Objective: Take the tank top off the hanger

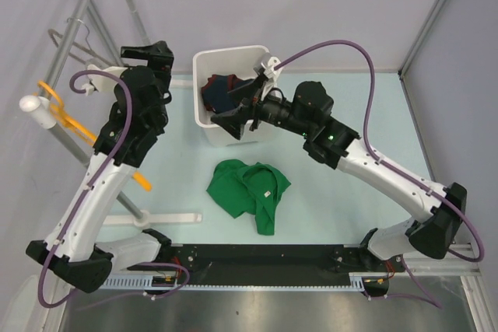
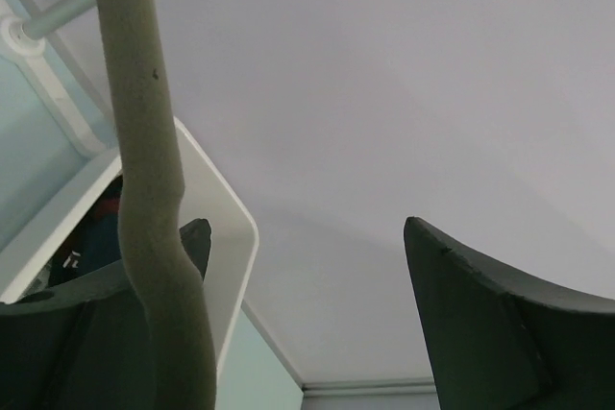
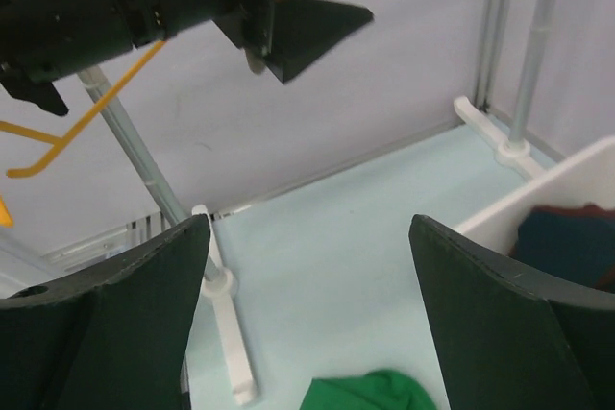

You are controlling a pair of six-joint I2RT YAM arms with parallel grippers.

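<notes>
pale blue-green tabletop (image 1: 366, 114) is running back to a grey wall, with metal frame posts standing at its far corners. a white bin (image 1: 226, 52) is sitting at the far middle of it, holding a dark navy garment (image 1: 222, 92).

the green tank top (image 1: 247, 188) is lying crumpled on the table on the near side of the bin, apart from its front wall and off any hanger. bare tabletop is showing to the right of the bin as far as the right-hand frame post, and again in the strip between the tank top and the arm bases.

the right gripper (image 3: 307, 223) is hovering at the bin's front left corner with its jaws spread wide and nothing between them; its camera is catching the bin's rim at right and the tank top's edge below.

the left gripper (image 2: 306, 228) is raised up to the left of the bin, jaws also parted wide. the grey-beige hanger (image 2: 144, 189) is running upright just beside one finger (image 2: 96, 333); whether it is touching i cannot tell.

further left of the bin, an orange hanger (image 1: 74, 124) is hanging on a slanted metal rack pole (image 3: 135, 141), whose white foot (image 1: 167, 218) is resting on the table.
</notes>
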